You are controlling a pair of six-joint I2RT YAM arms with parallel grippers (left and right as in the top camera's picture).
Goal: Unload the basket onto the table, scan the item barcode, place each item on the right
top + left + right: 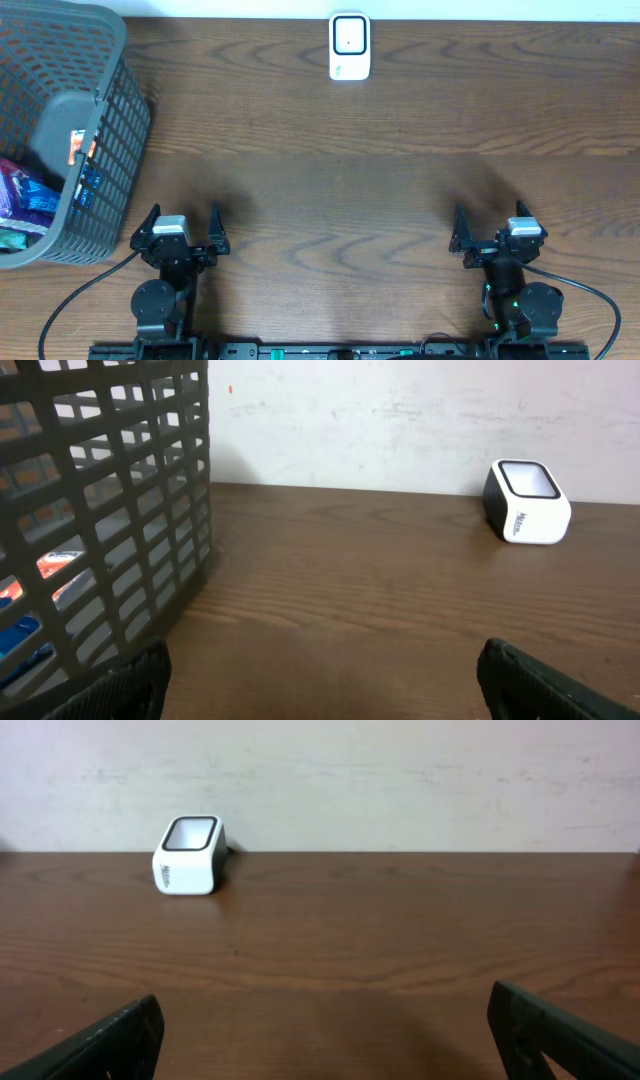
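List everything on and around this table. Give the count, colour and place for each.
barcode scanner: one, white with a dark-rimmed window, at the table's far edge near the middle
basket: one, dark grey mesh, at the far left of the table
small packet: one, orange and white, inside the basket
packets: several, exact count unclear, purple, blue and teal, low in the basket
table: one, dark brown wood, under everything
wall: one, off-white, behind the table's far edge
left hand: one, black, open and empty, near edge beside the basket
right hand: one, black, open and empty, near edge on the right
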